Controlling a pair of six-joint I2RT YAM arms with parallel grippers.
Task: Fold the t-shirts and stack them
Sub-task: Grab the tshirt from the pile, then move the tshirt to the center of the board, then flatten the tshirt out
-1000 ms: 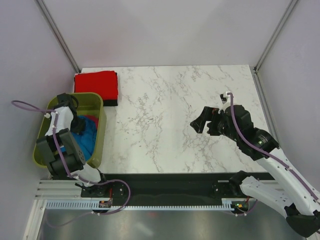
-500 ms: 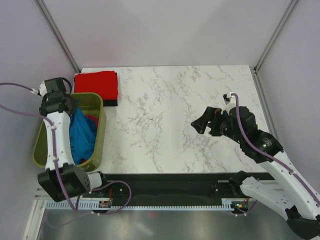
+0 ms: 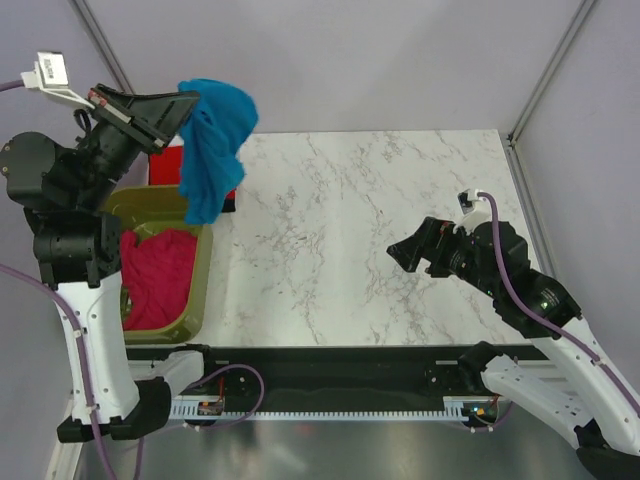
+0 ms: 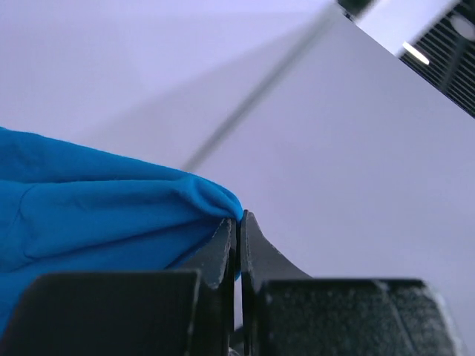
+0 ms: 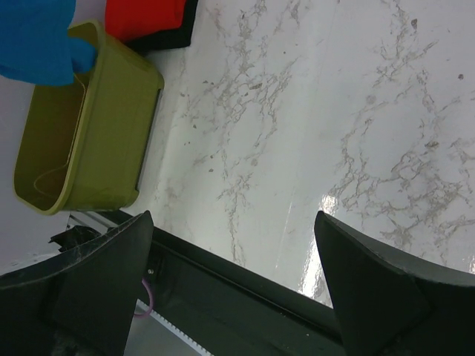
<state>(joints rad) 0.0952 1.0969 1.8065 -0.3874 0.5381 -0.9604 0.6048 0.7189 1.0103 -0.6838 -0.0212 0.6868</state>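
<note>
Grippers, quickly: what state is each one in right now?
Left gripper: shut on the blue t-shirt, which hangs in the air.
Right gripper: open, holding nothing.

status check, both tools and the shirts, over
Left tool shut on blue t-shirt, dangling high by the tub. Right tool open, empty, over the table. Pink t-shirt in tub, red t-shirt folded at far corner. Nothing in the way.

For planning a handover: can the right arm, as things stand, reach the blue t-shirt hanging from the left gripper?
Probably yes, at a stretch: only bare table lies between the open right gripper and the blue t-shirt, which hangs free.
</note>
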